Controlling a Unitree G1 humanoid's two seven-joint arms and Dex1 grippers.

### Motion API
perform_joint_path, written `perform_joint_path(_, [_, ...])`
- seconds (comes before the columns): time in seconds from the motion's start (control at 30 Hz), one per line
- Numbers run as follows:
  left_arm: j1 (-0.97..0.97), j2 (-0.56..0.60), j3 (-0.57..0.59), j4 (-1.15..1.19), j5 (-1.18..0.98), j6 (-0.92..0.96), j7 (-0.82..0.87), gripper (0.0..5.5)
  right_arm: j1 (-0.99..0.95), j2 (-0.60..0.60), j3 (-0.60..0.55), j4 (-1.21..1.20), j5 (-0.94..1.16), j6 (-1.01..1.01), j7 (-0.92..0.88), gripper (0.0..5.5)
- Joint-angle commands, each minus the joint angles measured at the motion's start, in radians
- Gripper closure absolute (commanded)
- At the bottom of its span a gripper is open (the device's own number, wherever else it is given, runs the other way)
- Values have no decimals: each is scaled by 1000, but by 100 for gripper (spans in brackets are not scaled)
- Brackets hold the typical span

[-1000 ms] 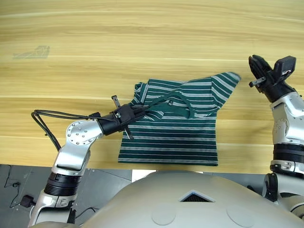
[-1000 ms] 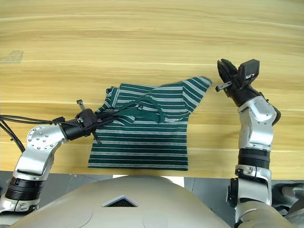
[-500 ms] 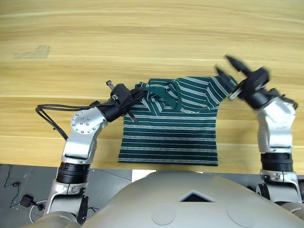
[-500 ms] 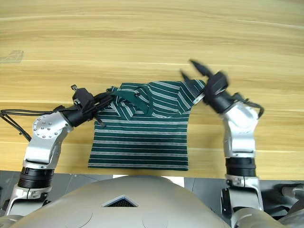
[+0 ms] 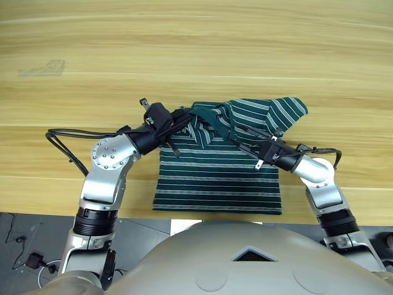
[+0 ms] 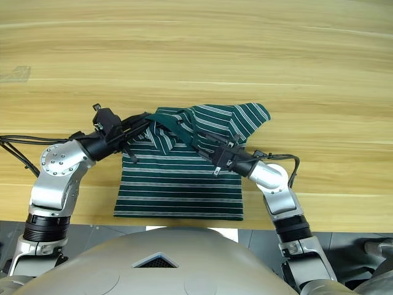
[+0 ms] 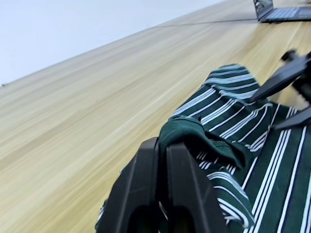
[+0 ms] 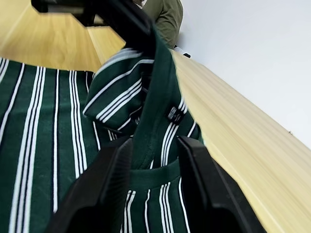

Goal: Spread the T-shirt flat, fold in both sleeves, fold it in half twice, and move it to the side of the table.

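A dark green T-shirt point(image 5: 218, 178) with white stripes lies near the table's front edge, its lower half flat and its top bunched. My left gripper point(image 5: 183, 118) is at the shirt's far left corner, shut on a fold of green fabric point(image 7: 182, 128) that it holds slightly raised. My right gripper point(image 5: 241, 134) lies over the shirt's upper middle. Its fingers point(image 8: 109, 174) stand open on either side of the raised neckline band point(image 8: 158, 97). The right sleeve point(image 5: 288, 107) is rumpled at the far right corner.
The wooden table point(image 5: 196, 43) stretches far beyond the shirt, with a faint taped mark point(image 5: 42, 67) at the far left. Black cables point(image 5: 64, 138) loop off my left arm. A laptop point(image 7: 284, 9) sits far off on the table.
The right arm swung down from beside the right sleeve to over the shirt, its fingers now around the neckline band. The left gripper lifted its fabric a little and shifted it slightly.
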Motion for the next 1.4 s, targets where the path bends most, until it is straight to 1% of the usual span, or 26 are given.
perform_joint_path(0.03, [17, 6, 13, -62, -40, 12, -15, 548, -22, 8, 23, 57, -47, -39, -34, 383])
perform_joint_path(0.23, [25, 8, 6, -65, -37, 12, -10, 548, -10, 4, 44, 78, -61, -52, -51, 294])
perform_joint_path(0.33, [29, 7, 1, -68, -36, 12, -10, 548, -6, 8, 63, 91, -77, -59, -57, 262])
perform_joint_path(0.67, [51, 20, 21, -132, -69, 7, -26, 548, -25, 12, 67, 150, -98, -89, -108, 262])
perform_joint_path(0.9, [83, 47, 44, -170, -89, 5, -46, 548, -64, 38, 30, 195, -155, -117, -237, 262])
perform_joint_path(1.13, [83, 51, 41, -218, -112, 15, -54, 548, -67, 49, 63, 222, -177, -132, -257, 262])
perform_joint_path(1.23, [72, 53, 42, -190, -106, 14, -46, 548, -72, 48, 68, 222, -176, -133, -253, 301])
perform_joint_path(1.27, [66, 51, 44, -180, -102, 17, -41, 548, -73, 47, 69, 221, -176, -134, -251, 329])
perform_joint_path(1.4, [49, 47, 35, -118, -50, -3, -14, 548, -77, 42, 72, 220, -178, -136, -248, 396])
